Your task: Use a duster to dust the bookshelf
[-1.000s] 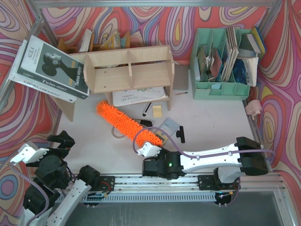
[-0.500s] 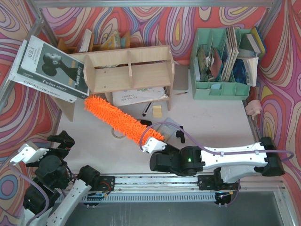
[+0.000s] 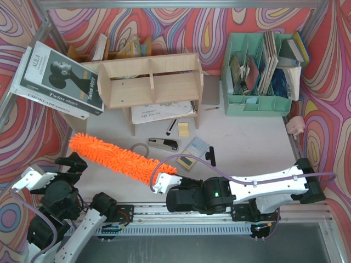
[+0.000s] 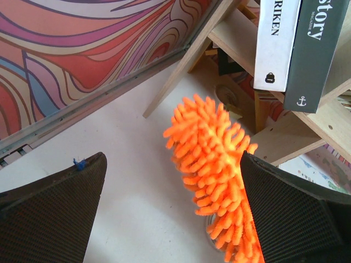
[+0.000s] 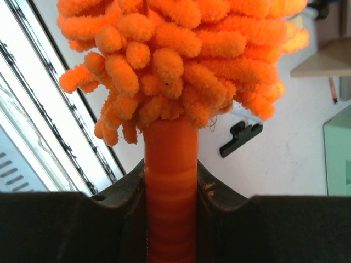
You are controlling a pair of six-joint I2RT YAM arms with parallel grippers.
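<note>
From above, a pale table (image 3: 247,137) sits inside walls of swirled, many-coloured cloth (image 3: 164,27). The bookshelf (image 3: 151,79) stands at the back left, with a large magazine (image 3: 57,79) leaning on its left end. A mint-green organiser (image 3: 258,82) is at the back right. The duster (image 3: 118,159) slants across the near left of the table, in front of the bookshelf with its tip close to the left leg. A stapler (image 3: 163,143) lies just beyond it. The right arm reaches leftward along the near edge, low and stretched out. The right gripper (image 3: 159,183) is clamped on the duster's handle end. The left arm is folded at the near left corner, and the left gripper (image 3: 71,164) is close to the duster's fluffy tip.

The left wrist view shows the left gripper (image 4: 175,219) spread wide and holding nothing. The duster's tip (image 4: 214,159) rises between its fingers (image 4: 55,203) over white table (image 4: 126,164). The bookshelf's slanted leg (image 4: 186,66) and upright books (image 4: 296,44) are beyond it.

The right wrist view shows the right gripper (image 5: 170,219) closed tight around the duster's orange handle (image 5: 170,181). The fluffy head (image 5: 181,55) fills the upper frame. White table (image 5: 274,148) and a small black clip (image 5: 241,137) show behind it.
</note>
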